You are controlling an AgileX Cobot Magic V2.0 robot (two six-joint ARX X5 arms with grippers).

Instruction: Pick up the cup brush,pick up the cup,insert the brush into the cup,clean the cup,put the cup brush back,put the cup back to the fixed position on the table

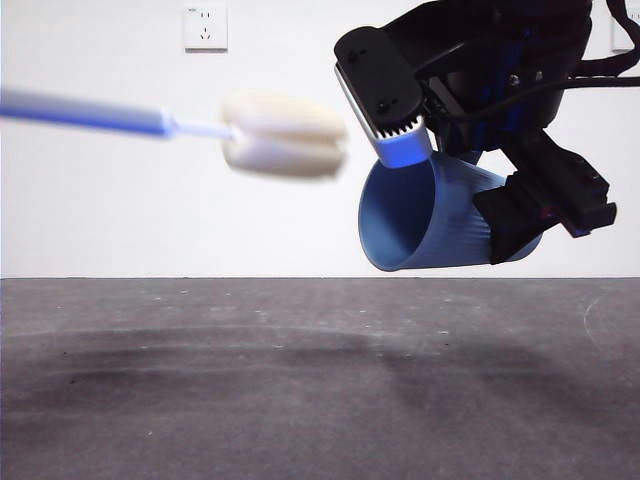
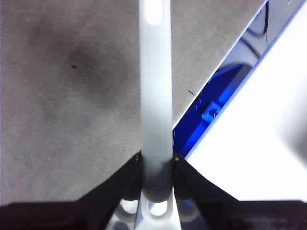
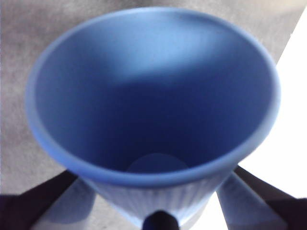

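Note:
The blue ribbed cup [image 1: 430,225] hangs on its side above the table [image 1: 300,380], mouth facing left. My right gripper [image 1: 455,185] is shut on it, one jaw on each side of the body. In the right wrist view the cup [image 3: 153,96] fills the frame, mouth towards the camera, nothing inside. The cup brush [image 1: 200,125] is held level in the air, its cream sponge head [image 1: 285,133] just left of the cup's mouth, outside it. My left gripper [image 2: 157,167] is shut on the brush's pale handle [image 2: 156,96]; the gripper itself is out of the front view.
A white wall with a socket [image 1: 205,27] stands behind the table. Soft shadows of the arms lie across the dark grey tabletop [image 2: 62,96]. A blue-edged part [image 2: 216,108] shows beyond the table's edge in the left wrist view.

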